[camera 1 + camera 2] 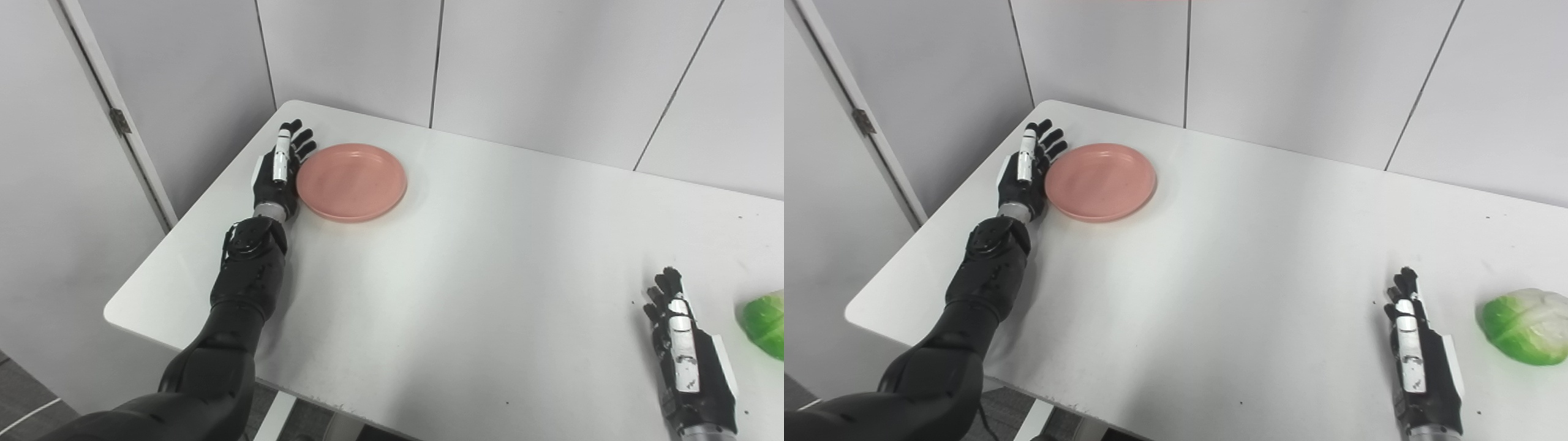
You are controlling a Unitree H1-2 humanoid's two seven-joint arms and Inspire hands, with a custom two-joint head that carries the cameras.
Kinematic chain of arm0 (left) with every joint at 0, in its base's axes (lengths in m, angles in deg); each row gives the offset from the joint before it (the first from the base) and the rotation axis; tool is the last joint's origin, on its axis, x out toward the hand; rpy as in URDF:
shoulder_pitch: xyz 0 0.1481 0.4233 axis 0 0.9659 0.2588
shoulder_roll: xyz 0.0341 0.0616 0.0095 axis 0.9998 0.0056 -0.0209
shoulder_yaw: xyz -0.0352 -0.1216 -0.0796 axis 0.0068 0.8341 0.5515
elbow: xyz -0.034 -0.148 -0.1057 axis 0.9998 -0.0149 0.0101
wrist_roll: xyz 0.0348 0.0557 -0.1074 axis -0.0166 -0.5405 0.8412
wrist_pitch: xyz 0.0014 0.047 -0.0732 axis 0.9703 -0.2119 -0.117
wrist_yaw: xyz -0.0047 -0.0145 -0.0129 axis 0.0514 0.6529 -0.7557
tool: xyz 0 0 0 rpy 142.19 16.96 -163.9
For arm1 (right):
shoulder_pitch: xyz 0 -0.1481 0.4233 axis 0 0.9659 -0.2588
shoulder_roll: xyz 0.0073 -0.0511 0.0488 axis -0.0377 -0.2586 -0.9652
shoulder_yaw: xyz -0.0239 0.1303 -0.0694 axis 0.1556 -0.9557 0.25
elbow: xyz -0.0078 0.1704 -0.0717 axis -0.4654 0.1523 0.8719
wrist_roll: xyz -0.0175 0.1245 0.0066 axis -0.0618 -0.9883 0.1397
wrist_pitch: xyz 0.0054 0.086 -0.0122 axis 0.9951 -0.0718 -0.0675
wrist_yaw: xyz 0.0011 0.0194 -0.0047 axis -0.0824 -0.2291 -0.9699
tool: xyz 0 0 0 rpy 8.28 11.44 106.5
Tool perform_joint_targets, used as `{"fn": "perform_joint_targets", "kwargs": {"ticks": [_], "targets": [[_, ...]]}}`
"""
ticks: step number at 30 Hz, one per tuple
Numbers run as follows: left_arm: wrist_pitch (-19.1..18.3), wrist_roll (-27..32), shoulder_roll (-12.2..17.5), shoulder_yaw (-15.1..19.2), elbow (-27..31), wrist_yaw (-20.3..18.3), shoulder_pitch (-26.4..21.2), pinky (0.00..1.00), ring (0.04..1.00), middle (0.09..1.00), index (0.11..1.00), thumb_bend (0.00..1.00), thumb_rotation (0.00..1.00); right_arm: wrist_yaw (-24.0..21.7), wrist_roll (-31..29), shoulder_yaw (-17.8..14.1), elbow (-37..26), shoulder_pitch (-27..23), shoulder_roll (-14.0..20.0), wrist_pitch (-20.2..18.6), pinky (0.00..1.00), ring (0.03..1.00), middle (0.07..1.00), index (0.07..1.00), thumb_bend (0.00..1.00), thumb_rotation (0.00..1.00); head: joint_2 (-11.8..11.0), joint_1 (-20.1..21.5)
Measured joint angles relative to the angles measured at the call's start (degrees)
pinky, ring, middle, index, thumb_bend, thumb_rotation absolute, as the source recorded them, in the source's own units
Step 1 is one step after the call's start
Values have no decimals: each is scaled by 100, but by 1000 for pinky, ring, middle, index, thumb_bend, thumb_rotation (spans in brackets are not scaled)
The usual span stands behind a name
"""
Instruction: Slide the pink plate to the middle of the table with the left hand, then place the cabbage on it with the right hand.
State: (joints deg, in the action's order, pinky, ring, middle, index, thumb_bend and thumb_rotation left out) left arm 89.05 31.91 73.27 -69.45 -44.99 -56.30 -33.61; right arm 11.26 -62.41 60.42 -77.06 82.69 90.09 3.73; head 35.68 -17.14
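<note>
Where the white surface (1213, 257) meets its far left corner, the pink plate (1100, 181) lies flat, nothing on it. Plate sits close to the left edge and not far from the far edge, well away from the middle.

Left hand (1025, 168) stands on its side just beside the plate's left rim, fingers (1048, 136) straight and a little spread, pointing toward the far edge. Released, grasping nothing. Palm side faces the plate; it looks to be touching the rim or a hair off it — cannot tell which. Black forearm runs back along the left edge and leaves at the near left corner.

Right hand (1421, 355) rests near the near edge on the right side, fingers extended toward the far edge, also released and empty. Its wrist is cut off at the bottom of both views.

Cabbage (1525, 326): pale green and white, lying on the surface just to the right of the right hand, a clear gap between them. In the left eye view only its left part shows; the rest is cut by the frame. In the right eye view nearly all of it is visible, right side clipped.

Between plate and cabbage the stretch of surface carries only a few small dark specks near the right and near edges.

Surroundings: grey wall panels (1292, 67) with dark seams behind the far edge; a door frame with a hinge (862, 120) off to the left. The surface's right end is out of view.
</note>
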Motion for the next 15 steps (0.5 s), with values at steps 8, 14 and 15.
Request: {"fn": "perform_joint_targets", "kwargs": {"ticks": [8, 14, 15], "targets": [[-401, 7, -175, -202, 559, -94, 166, 865, 875, 876, 873, 426, 1000, 95, 108, 21, -117, 29, -36, -124, 1000, 1000, 1000, 1000, 357, 1000, 88, 210], [-910, -55, -485, -578, 1254, -157, 353, 844, 863, 859, 856, 440, 1000, 118, 107, 34, -142, 33, -76, -183, 1000, 1000, 1000, 1000, 363, 1000, 105, 316], [-999, -81, -557, -627, 1356, -157, 376, 850, 868, 864, 858, 443, 1000, 119, 110, 39, -141, 33, -76, -182, 997, 1000, 1000, 1000, 363, 1000, 123, 360]]}}
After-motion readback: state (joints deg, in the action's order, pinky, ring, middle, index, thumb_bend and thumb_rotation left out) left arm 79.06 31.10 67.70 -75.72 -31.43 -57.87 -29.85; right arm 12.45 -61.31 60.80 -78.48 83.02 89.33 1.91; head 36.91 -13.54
